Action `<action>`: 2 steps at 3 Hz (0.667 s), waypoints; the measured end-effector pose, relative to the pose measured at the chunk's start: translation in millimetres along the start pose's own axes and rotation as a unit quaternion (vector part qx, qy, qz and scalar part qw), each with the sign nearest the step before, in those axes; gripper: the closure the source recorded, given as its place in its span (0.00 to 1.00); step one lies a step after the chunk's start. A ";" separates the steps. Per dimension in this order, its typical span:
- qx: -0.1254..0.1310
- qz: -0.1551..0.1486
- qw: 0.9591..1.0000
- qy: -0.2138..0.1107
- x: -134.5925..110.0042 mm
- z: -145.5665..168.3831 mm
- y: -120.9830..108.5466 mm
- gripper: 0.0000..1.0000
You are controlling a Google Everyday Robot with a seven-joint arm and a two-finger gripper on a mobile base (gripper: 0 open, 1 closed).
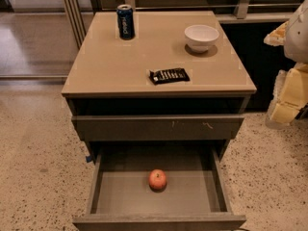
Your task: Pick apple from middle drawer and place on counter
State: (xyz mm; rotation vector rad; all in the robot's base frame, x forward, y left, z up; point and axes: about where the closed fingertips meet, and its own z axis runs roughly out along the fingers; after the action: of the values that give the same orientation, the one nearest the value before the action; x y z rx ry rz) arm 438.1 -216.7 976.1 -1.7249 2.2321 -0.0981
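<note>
**Waiting on the grab: apple not out of the drawer yet**

Looking at this, only the drawer-opening part seems done. The middle drawer (115, 191) is pulled out at 6 o'clock. The apple (158, 179) sits on its floor near the centre, touching no wall. The gripper (288, 93) hangs off at 3 o'clock, well apart from the apple, and it's open. So pick, lift and place are all left, I'd say.

Room-wise, the scratched drawer front (144, 127) overhangs the back of the drawer, so coming in from above looks safest. On the counter (110, 66) there's a can (125, 21) at 11, a bowl (201, 36) at 1 and a black packet (169, 75) just right of centre. The left-front area looks free.
</note>
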 end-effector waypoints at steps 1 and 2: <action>0.000 0.000 1.000 0.000 0.0 0.0 0.0 0.00; 0.000 0.000 1.000 0.000 0.0 0.1 0.0 0.14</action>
State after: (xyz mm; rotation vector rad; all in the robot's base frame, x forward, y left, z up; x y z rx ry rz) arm 438.2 -216.7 976.0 -1.7247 2.2321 -0.0979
